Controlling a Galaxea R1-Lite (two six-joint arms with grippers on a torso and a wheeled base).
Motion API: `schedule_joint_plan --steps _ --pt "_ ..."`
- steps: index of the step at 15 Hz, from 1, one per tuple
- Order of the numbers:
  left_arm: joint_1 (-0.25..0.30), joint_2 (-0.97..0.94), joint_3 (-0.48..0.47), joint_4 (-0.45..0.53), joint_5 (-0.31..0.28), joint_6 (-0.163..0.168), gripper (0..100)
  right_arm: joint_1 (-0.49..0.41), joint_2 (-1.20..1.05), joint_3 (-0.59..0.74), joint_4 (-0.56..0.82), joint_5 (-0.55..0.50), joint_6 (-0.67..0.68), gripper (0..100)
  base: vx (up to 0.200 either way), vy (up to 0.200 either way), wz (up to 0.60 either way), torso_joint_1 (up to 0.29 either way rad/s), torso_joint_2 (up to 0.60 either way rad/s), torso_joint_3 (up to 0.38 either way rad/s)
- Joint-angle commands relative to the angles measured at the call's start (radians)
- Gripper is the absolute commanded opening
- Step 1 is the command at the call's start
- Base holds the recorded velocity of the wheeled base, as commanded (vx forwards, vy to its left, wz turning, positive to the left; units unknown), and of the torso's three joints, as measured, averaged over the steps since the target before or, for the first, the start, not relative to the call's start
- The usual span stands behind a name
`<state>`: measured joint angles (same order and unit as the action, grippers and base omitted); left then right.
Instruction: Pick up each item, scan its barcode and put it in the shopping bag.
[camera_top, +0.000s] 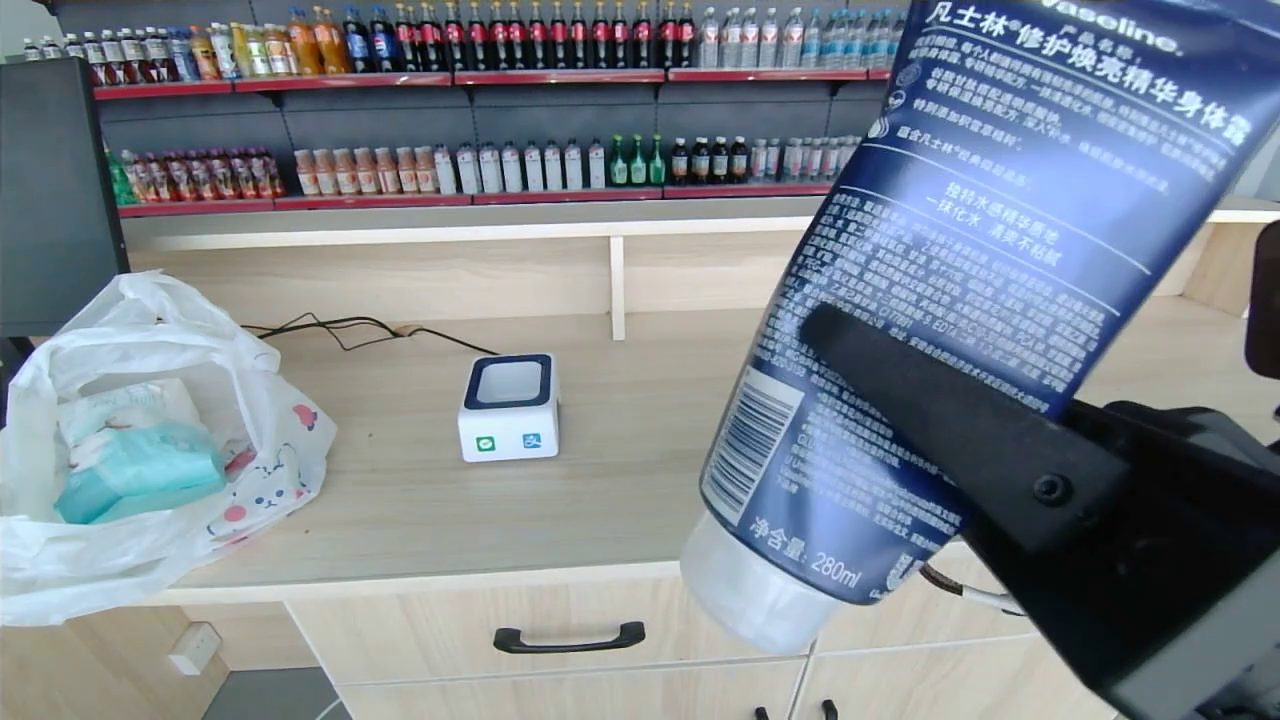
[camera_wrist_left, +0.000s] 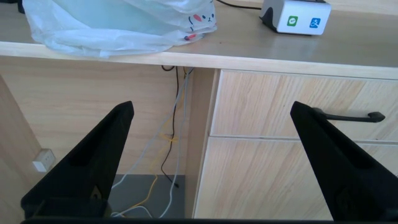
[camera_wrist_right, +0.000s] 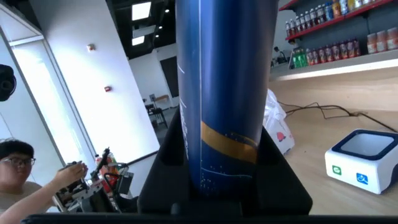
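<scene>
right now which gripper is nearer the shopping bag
Left. The left gripper hangs below the counter edge by the shopping bag; the right gripper holds the tube to the right of the scanner.

We see the scanner (camera_top: 508, 405) on the counter (camera_top: 620, 480), the bag (camera_top: 180, 330) left of it with a pack (camera_top: 135, 465) inside, the tube (camera_top: 960, 250) raised at right, shelves (camera_top: 560, 76) behind.

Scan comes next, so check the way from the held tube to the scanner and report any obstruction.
Nothing visible stands in the way. The right gripper holds the blue lotion tube up in the air; the barcode scanner sits on bare counter, with the shopping bag off to its left and a cable behind it.
</scene>
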<state>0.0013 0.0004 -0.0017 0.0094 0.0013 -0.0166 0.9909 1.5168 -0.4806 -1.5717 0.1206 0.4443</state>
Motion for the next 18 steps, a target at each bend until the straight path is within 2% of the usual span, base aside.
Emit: schedule_joint_plan --steps 1,4,18 --pt "0.000 0.001 0.000 0.000 0.000 0.000 100 0.000 0.006 -0.009 0.001 0.002 0.008 0 0.000 0.000 0.00 0.000 0.00 0.000" --pt "0.000 0.001 0.000 0.000 0.000 0.000 100 0.035 -0.020 -0.004 0.001 0.002 0.017 0 0.000 0.000 0.00 0.000 0.00 0.000" --pt "0.000 0.001 0.000 0.000 0.000 0.000 100 0.034 -0.035 0.016 0.001 0.002 0.034 0 0.000 0.000 0.00 0.000 0.00 0.000"
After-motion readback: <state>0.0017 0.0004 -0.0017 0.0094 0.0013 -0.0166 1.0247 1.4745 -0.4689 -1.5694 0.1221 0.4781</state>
